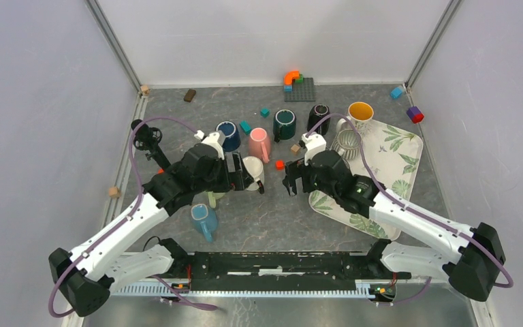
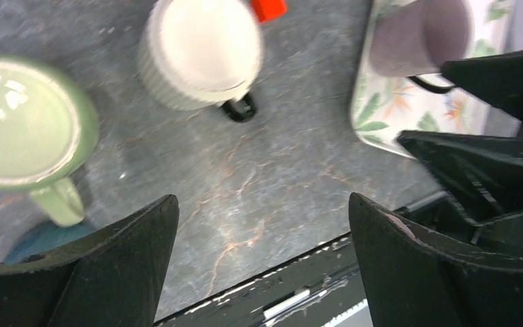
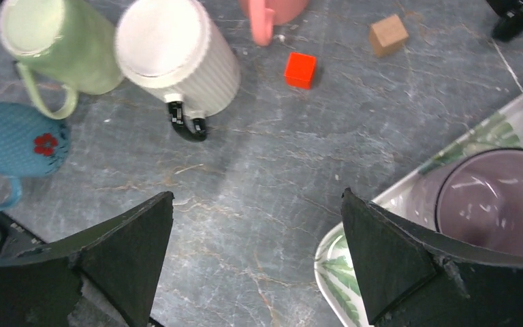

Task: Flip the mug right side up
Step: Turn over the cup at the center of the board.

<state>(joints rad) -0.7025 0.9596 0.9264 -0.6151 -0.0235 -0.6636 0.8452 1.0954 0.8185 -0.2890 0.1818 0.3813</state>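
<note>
Crowding on the worktop [image 1: 259,225] is the main risk. The tray [image 1: 408,146] lies to the right of the white mug [image 1: 253,170], the green mug [image 2: 24,122] stands just near-left of it, and a red block [image 3: 300,70] sits close on its right, so a wide sweep could knock any of them. The white mug looks base-up, and its ribbed wall may slip or tip in a loose pinch. It stands between the left end effector [image 1: 237,176] and the right end effector [image 1: 291,182], both wide open and empty, and it touches neither.
</note>
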